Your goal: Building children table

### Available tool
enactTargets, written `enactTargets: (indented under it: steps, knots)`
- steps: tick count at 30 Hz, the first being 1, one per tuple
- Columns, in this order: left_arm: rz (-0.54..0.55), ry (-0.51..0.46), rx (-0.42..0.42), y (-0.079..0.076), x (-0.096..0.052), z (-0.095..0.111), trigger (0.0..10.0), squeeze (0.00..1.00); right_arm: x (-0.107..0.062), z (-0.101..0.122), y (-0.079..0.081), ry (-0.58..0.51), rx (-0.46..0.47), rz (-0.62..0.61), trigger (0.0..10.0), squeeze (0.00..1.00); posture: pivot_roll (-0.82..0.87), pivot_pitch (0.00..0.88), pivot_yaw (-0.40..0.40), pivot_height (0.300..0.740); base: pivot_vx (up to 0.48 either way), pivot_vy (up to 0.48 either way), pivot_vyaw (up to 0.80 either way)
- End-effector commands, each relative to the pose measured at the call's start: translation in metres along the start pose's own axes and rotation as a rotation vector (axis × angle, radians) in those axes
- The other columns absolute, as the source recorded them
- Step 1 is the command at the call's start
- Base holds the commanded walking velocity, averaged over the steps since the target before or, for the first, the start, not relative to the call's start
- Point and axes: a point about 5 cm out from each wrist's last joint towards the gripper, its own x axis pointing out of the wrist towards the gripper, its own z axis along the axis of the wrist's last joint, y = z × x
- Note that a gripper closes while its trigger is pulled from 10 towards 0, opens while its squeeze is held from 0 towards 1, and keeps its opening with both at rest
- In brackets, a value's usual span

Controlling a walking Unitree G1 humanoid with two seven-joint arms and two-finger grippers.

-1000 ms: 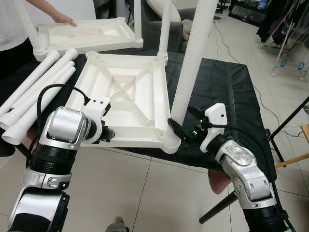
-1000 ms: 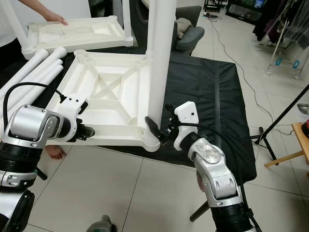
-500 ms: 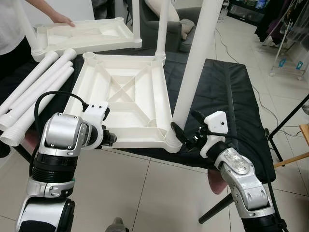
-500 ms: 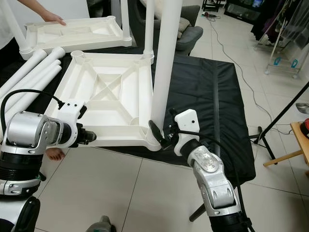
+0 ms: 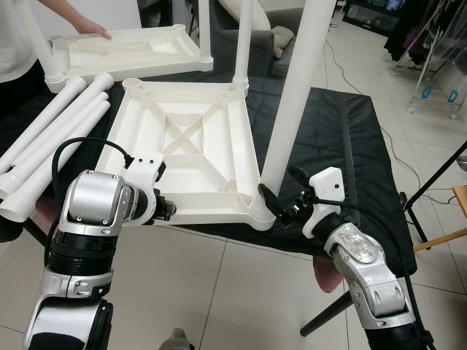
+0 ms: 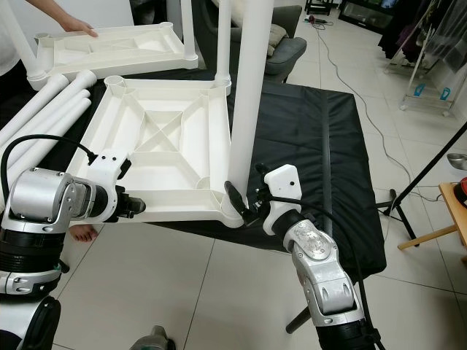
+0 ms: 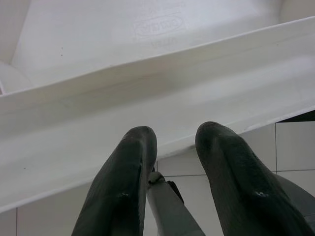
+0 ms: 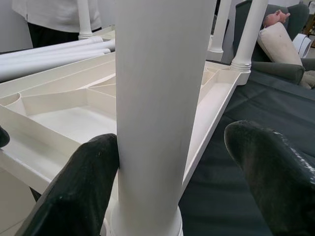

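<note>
Tabletop (image 5: 197, 146) underside up | leg (image 5: 292, 95) upright | right gripper (image 5: 281, 193) jaws apart around leg | left jaws apart

text check | white table top (image 7: 162, 54): faint raised oval stamp moulded into the plastic, letters too soft to read | nothing legible on the other white parts, black cloth or robot arms | readable text: none

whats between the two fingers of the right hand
The upright white leg standing in the near corner of the upside-down table top. In the right wrist view one finger touches it; the other stands off, leaving a gap.
</note>
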Motion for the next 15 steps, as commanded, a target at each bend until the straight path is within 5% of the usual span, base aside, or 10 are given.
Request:
enactTargets:
  steps: [1, 15]
  knots:
    - [0.012, -1.018, 0.704, -0.0308, -0.0466, 0.0838, 10.0, 0.0, 0.0, 0.0001, -0.0047, 0.006, 0.003, -0.007, 10.0, 0.0, 0.19, 0.196, -0.047, 0.74, 0.0, 0.0, 0.0]
    - [0.012, -1.018, 0.704, -0.0308, -0.0466, 0.0838, 10.0, 0.0, 0.0, 0.0001, -0.0047, 0.006, 0.003, -0.007, 10.0, 0.0, 0.19, 0.196, -0.047, 0.74, 0.0, 0.0, 0.0]
